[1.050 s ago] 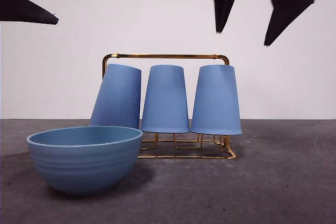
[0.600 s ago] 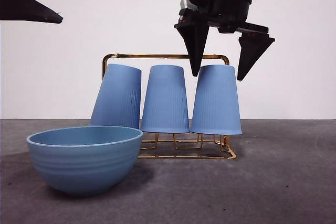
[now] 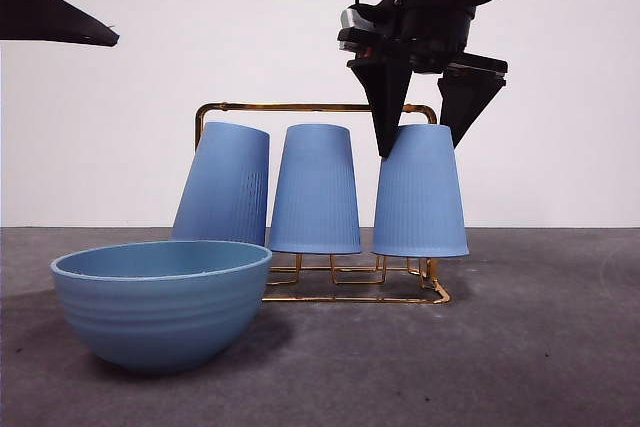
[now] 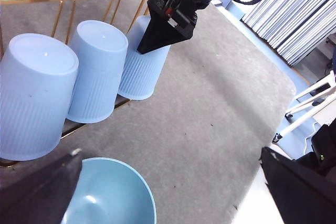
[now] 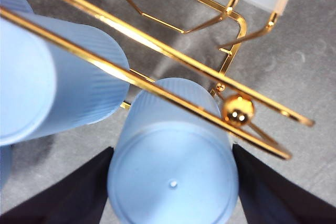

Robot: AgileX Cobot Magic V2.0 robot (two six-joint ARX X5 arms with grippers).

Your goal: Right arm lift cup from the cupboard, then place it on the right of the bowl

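Three ribbed blue cups stand upside down on the gold wire cupboard (image 3: pixel 310 106). My right gripper (image 3: pixel 420 150) has come down from above over the rightmost cup (image 3: pixel 420 197). In the right wrist view its jaws touch both sides of the cup (image 5: pixel 173 182), just below the cupboard's top bar (image 5: pixel 157 45). The cup rests on the rack. The wide light-blue bowl (image 3: pixel 160 302) sits in front of the rack's left end. My left gripper (image 4: pixel 170 153) is open and empty, high at the left, above the bowl (image 4: pixel 113 192).
The middle cup (image 3: pixel 315 192) stands close beside the gripped one. The left cup (image 3: pixel 225 187) leans to the right behind the bowl. Bare grey table (image 3: pixel 540 347) lies to the right of the bowl and rack. A white wall stands behind.
My right gripper has come down from the top right and closed around the top of the rightmost cup. That cup has shifted slightly to the right. The left arm has not moved.
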